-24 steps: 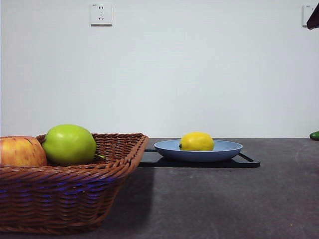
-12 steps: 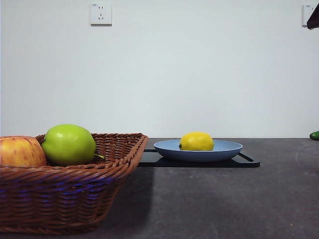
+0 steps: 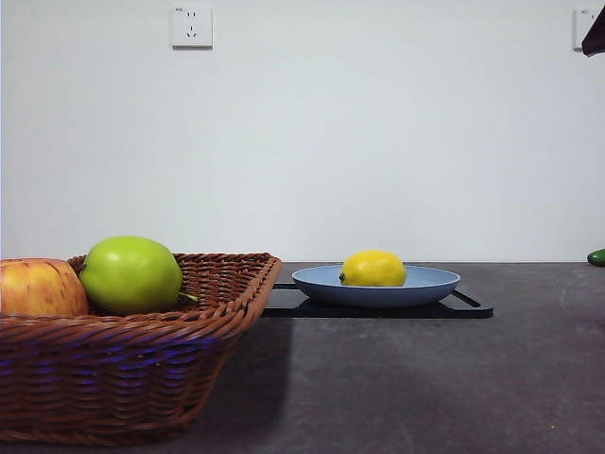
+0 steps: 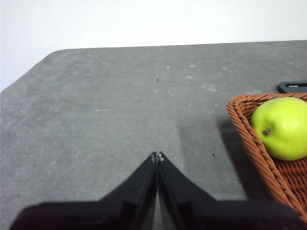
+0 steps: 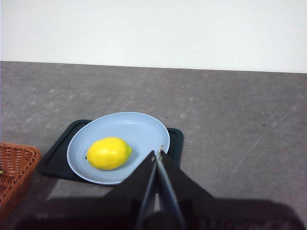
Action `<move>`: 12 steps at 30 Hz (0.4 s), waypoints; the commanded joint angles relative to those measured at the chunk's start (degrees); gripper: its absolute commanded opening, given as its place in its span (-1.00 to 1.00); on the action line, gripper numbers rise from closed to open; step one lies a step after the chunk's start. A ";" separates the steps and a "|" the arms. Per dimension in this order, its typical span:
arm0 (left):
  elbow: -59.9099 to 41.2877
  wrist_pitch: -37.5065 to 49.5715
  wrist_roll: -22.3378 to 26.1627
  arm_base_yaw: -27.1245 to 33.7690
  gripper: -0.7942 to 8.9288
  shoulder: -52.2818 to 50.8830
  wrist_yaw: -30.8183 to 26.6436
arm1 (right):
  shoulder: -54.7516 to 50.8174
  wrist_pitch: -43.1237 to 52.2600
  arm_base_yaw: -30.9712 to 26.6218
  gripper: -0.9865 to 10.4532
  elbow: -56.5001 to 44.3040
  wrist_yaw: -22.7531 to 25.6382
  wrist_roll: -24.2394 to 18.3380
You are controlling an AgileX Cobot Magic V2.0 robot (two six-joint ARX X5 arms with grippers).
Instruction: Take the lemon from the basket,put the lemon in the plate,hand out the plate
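At frame center the lemon [image 3: 373, 269] lies in the plate [image 3: 430, 285]; the basket [image 3: 142, 378] fills the lower left. Left gripper [image 4: 157, 156] and right gripper [image 5: 157, 154] have jaws closed, empty.

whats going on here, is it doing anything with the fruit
Nothing is being held right now. The lemon already lies in the blue plate, which sits on a black tray beside the basket. The right gripper hovers shut above the plate's rim; the left gripper waits shut over bare table. Handing out the plate remains.
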 commanded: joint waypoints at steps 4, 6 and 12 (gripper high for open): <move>-0.68 0.50 -1.90 0.22 -0.82 -0.11 -0.33 | 0.24 0.46 0.39 -0.82 0.33 0.20 0.35; -0.68 0.52 -1.90 0.22 -0.82 -0.11 -0.26 | 0.24 0.46 0.39 -0.82 0.33 0.17 0.35; -0.68 0.52 -1.90 0.22 -0.82 -0.11 -0.24 | 0.24 0.46 0.39 -0.82 0.33 0.20 0.35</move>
